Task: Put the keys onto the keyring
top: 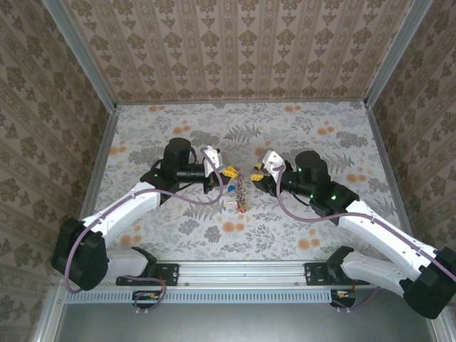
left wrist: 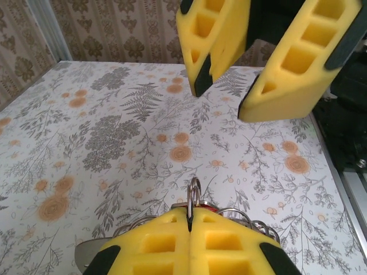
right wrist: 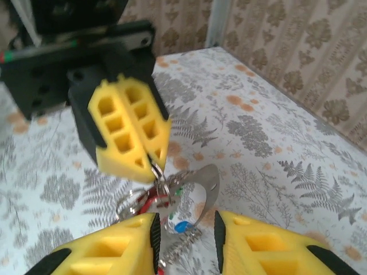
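A bunch of keys (top: 239,194) with red (right wrist: 150,201), green (right wrist: 179,193) and blue (right wrist: 182,227) heads hangs above the table between my two grippers. My left gripper (top: 222,173) (left wrist: 190,213) (right wrist: 152,163) is shut on a small metal split ring (left wrist: 194,192) at the top of the bunch. The keyring (right wrist: 211,182), a curved grey metal loop, hangs in the same cluster. My right gripper (top: 256,173) (right wrist: 186,220) (left wrist: 223,97) is open, its fingers still short of the loop's lower end and the blue key. I see no contact between my right gripper and the bunch.
The floral table (top: 320,142) is walled by patterned panels on three sides. A metal rail (top: 242,271) with both arm bases runs along the near edge. Several more small wire rings (left wrist: 261,222) fan out beside my left fingers.
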